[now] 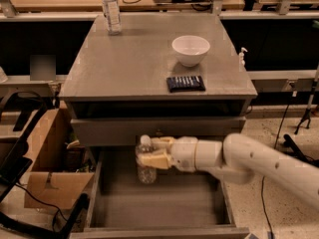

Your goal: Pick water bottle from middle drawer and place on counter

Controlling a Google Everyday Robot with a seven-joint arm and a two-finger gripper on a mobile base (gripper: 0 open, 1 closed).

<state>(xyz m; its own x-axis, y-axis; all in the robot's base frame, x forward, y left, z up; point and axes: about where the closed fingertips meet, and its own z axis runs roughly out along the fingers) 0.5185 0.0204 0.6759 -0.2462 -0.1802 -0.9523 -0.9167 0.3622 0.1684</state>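
Note:
The water bottle [146, 169] is a small clear ribbed bottle with a white cap. It stands upright in my gripper [152, 152], lifted above the bare grey floor of the open middle drawer [164, 203]. My gripper's tan fingers [155, 160] are shut around the bottle's upper half, just in front of the closed drawer front with the small knob. My white arm [259, 166] reaches in from the right. The counter [139, 63] is the grey cabinet top above.
On the counter stand a white bowl [190, 50], a dark flat packet [185, 83] and another clear bottle with a white label [111, 9] at the back left. An open cardboard box [47, 163] sits left of the cabinet. A tan desk with cables runs behind.

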